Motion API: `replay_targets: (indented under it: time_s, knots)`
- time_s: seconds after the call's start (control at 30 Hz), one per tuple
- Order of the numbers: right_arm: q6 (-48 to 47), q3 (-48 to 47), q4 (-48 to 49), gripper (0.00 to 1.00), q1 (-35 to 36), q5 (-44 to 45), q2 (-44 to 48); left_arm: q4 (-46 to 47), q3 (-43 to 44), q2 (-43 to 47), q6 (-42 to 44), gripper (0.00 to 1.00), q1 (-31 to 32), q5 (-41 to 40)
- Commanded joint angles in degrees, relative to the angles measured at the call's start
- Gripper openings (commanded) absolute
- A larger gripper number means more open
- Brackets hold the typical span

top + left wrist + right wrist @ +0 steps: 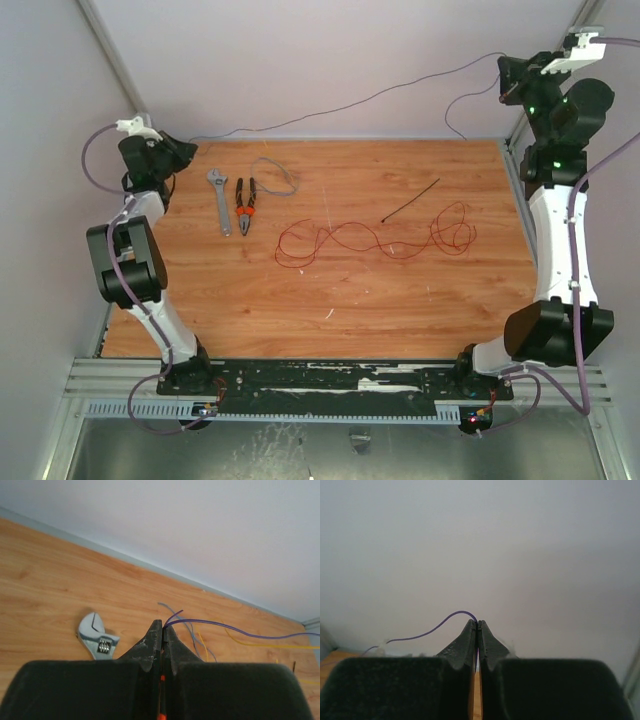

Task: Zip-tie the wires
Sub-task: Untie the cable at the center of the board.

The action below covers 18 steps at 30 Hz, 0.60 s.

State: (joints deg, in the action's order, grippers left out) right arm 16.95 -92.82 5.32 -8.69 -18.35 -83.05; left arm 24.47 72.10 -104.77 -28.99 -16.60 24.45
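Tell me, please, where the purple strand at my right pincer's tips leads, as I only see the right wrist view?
Observer: From above, the purple strand crosses in front of the back wall toward the left pincer.
Operator: Thanks; where are the wires?
Observer: The wires lie in red loops on the table, right of centre.
Operator: And the zip tie?
Observer: The zip tie lies slantwise at their far side.

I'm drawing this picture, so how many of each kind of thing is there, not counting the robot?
Wrench: 1
Pliers: 1
Zip tie: 1
Bunch of red wires: 1
Loose grey wire: 1
Purple wire up in the air: 1
Total: 6
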Motion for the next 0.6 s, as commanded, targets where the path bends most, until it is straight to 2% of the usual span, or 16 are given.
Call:
replay_targets:
  time_s: [0.0, 0.1, 0.13, 0.17, 0.27, 0.4, 0.43, 0.57]
  knots:
    - [5.06, -0.21, 7.18, 0.0, -0.42, -12.46, 0.19, 2.49, -2.38, -2.52, -2.71, 0.0, -0.12, 5.7]
    - [6.9, -0.49, 8.81, 0.0, 0.16, -17.48, -0.63, 2.8, -4.49, -2.86, -2.77, 0.0, 1.07, 5.94]
    - [6.98, -0.84, 8.72, 0.0, 0.51, -18.04, -0.87, 2.7, -4.96, -3.14, -2.79, 0.05, 1.46, 5.96]
    - [6.73, -1.26, 8.36, 0.0, 0.73, -18.28, -1.03, 2.49, -5.29, -3.41, -2.94, 0.13, 1.87, 5.92]
    - [5.66, -2.65, 6.48, 0.0, 1.35, -17.47, -1.6, 0.74, -5.33, -4.09, -3.91, 0.44, 2.12, 5.62]
    - [4.53, -4.56, 4.5, 0.0, 1.6, -17.46, -2.67, -3.58, -4.32, -2.25, -1.42, 0.7, 2.24, 1.79]
    - [4.02, -5.09, 3.85, 0.0, 1.72, -17.32, -3.03, -4.96, -3.8, -1.48, -0.1, 0.74, 2.5, 0.83]
    - [4.07, -5.69, 4.0, 0.0, 2.0, -17.54, -3.97, -9.01, -2.1, 1.73, 4.19, 0.76, 4.82, -0.6]
